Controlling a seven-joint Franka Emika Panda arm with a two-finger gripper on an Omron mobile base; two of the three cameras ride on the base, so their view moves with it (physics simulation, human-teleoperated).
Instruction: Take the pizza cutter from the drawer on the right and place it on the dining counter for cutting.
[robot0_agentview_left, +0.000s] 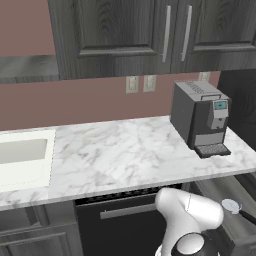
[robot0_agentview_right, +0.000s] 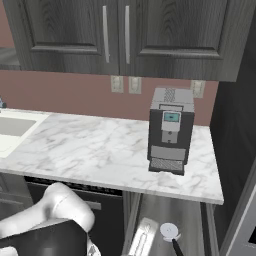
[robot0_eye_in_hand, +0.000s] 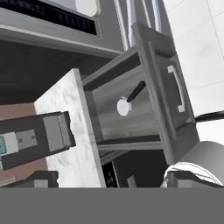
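Nearest me, my arm (robot0_agentview_left: 192, 212) hangs low before the bench; I cannot tell how far apart the fingers stand. Beyond it the drawer (robot0_eye_in_hand: 131, 109) is pulled open, and the pizza cutter (robot0_agentview_right: 170, 235) lies flat inside, wheel toward the bench, handle pointing out toward the drawer front. Farther back, a coffee machine (robot0_agentview_right: 170, 130) stands on the marble bench (robot0_agentview_left: 125, 155).

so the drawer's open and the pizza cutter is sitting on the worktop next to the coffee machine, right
Not quite. The drawer is open, but the pizza cutter lies inside it, not on the worktop next to the coffee machine. The hand view shows it on the drawer floor.
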